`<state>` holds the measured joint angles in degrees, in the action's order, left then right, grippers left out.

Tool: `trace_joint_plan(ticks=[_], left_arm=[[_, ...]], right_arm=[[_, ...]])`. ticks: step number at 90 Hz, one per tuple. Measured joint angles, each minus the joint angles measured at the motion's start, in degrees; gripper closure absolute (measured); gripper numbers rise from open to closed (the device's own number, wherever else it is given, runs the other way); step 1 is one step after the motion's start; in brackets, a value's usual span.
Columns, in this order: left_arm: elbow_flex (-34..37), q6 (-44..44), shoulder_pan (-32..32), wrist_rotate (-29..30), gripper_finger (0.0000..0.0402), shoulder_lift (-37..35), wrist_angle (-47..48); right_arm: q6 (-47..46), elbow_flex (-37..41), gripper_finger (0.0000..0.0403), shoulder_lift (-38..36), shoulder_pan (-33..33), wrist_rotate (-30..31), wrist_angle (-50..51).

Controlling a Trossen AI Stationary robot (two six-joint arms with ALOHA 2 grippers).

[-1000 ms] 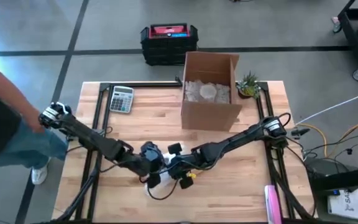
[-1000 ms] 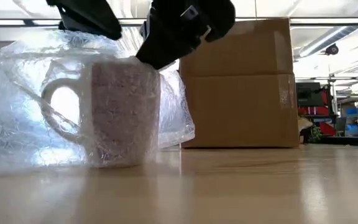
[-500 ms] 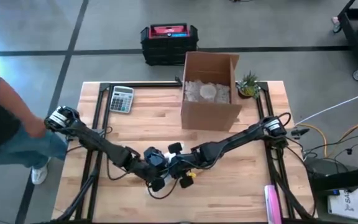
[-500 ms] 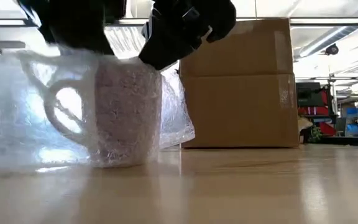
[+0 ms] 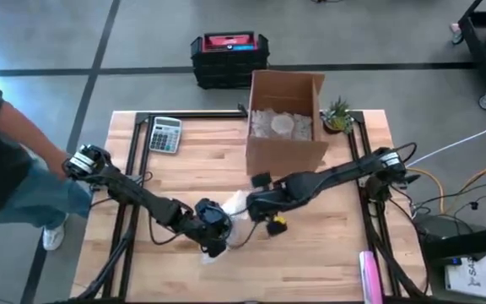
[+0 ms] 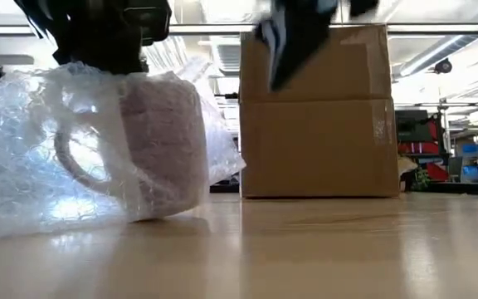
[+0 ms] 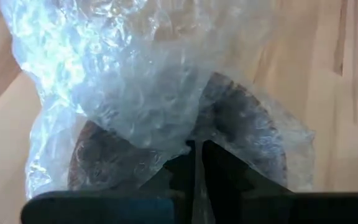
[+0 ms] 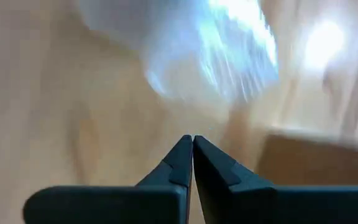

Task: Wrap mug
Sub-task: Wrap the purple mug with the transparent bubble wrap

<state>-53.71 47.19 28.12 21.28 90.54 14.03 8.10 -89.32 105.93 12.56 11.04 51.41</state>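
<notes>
The right gripper (image 5: 247, 205) has let go and pulled toward the box (image 5: 285, 122), fingers shut and empty. The left gripper (image 7: 196, 163) pinches the wrap (image 6: 23, 158) over the mug (image 6: 160, 141), which tilts near the box, handle away from it.

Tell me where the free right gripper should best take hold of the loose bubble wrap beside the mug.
Probably the loose flap of bubble wrap trailing off the mug toward the cardboard box. It stands clear there, while the left gripper pinches wrap over the mug's mouth. The right gripper, shut and empty, could come from the box side, fingers opened across the sheet's edge.
</notes>
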Motion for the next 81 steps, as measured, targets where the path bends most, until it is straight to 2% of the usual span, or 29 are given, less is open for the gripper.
trace_joint_plan(ticks=[12, 23, 29, 39, 52, 70, 81], left_arm=[[0.04, -1.63, -0.15, 0.0, 0.0381, 0.0, -1.13], [0.12, -1.71, -0.44, 0.0, 0.0381, -0.04, -1.17], [0.15, -1.69, -0.48, 0.0, 0.0381, -0.04, -1.16], [0.17, -1.7, -0.48, -0.25, 0.0381, -0.04, -1.31], [0.17, -2.01, -0.5, -0.94, 0.0381, -0.04, -1.51], [0.17, -2.94, -0.91, -1.11, 0.0381, -0.07, -1.89], [0.19, -3.98, -1.03, -1.13, 0.0381, -0.11, -2.16]], right_arm=[[0.59, 6.95, 0.0403, 0.2, -0.59, -0.47, -14.77], [1.62, 9.05, 0.0403, 0.2, -0.57, -0.51, -29.42], [2.44, 9.16, 0.0403, 0.2, -0.54, -0.51, -33.72], [3.04, 9.16, 0.0403, 0.17, 0.02, -1.12, -36.82], [0.04, 9.6, 0.0403, 1.05, 1.28, -7.27, -37.51], [-2.89, 9.34, 0.0403, 1.15, 4.89, -7.65, -42.59], [-4.38, 8.98, 0.0403, 3.99, 5.0, -7.35, -45.01]])
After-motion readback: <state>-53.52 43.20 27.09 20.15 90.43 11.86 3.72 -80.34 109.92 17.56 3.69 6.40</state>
